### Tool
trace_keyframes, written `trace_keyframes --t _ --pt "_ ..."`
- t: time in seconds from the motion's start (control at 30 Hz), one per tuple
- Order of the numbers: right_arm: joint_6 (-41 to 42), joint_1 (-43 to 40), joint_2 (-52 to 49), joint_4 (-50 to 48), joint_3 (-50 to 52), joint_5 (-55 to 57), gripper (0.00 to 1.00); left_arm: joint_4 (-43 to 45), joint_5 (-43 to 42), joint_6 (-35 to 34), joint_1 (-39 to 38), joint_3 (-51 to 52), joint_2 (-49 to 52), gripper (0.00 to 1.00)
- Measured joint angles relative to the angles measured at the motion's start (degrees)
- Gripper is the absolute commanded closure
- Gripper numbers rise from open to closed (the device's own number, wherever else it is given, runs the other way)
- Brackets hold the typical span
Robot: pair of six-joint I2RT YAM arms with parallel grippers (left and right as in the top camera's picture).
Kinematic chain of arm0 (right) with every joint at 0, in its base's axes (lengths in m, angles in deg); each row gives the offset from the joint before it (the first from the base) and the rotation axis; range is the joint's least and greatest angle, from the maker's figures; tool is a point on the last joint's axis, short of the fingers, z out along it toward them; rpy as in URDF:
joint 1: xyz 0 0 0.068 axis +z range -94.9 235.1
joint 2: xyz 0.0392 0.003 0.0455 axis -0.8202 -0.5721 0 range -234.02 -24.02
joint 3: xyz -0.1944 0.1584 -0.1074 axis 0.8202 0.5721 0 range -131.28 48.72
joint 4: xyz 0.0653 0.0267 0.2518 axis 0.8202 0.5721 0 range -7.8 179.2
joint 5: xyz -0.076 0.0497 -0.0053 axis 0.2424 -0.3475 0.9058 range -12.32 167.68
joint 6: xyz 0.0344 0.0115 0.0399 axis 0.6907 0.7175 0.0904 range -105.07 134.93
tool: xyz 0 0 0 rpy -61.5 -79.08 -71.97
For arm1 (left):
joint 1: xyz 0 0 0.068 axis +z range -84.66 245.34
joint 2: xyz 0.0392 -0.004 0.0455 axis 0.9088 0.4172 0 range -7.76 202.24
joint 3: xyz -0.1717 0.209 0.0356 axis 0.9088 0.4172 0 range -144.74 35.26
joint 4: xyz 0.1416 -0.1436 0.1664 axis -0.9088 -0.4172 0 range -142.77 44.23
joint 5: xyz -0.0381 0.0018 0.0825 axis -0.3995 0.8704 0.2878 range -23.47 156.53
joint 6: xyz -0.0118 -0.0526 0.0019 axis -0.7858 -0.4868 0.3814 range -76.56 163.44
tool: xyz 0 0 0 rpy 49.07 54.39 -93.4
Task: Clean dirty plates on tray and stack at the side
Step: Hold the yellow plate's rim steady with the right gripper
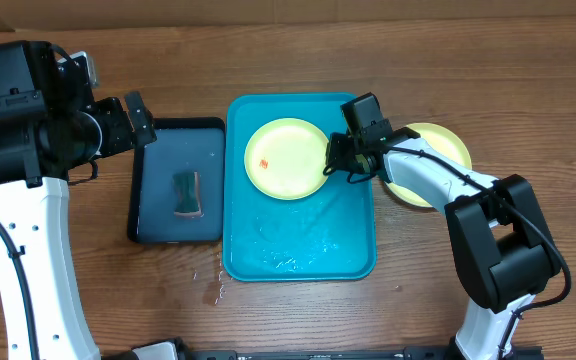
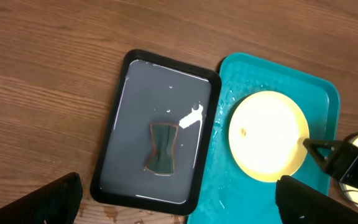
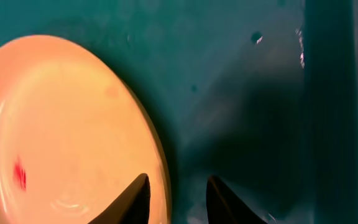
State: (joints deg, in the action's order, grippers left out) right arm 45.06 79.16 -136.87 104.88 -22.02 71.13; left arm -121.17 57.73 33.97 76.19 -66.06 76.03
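Jaws of the right gripper (image 3: 176, 190) stand partly apart. One fingertip is over the rim of a yellow-green plate (image 3: 61, 124) and the other over the wet turquoise tray (image 3: 260, 93) beside it. Whether either touches the rim I cannot tell. A red smear (image 3: 19, 174) marks the plate farther in. Behind this gripper, off the tray, lies a second plate (image 1: 448, 140). Jaws of the left gripper (image 2: 178, 183) gape wide and empty above a navy tray (image 2: 123, 124) holding a sponge (image 2: 162, 148).

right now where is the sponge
In the overhead view, the sponge lies in the middle of the dark tray, just left of the turquoise tray.
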Motion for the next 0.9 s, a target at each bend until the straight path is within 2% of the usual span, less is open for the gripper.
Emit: trace_keyframes --t 0.13,0.7,0.8,0.9 --pt "0.3 0.0 0.0 -0.2 0.0 0.4 0.79 0.0 0.0 0.0 0.0 0.0 0.0 0.0" --pt "1.0 0.0 0.0 -3.8 0.0 3.0 0.71 0.0 0.0 0.0 0.0 0.0 0.0 0.0" --pt "0.8 0.0 0.0 -3.7 0.0 2.9 0.79 0.0 0.0 0.0 0.0 0.0 0.0 0.0" --pt "1.1 0.0 0.0 -3.8 0.0 2.7 0.82 0.0 0.0 0.0 0.0 0.0 0.0 0.0"
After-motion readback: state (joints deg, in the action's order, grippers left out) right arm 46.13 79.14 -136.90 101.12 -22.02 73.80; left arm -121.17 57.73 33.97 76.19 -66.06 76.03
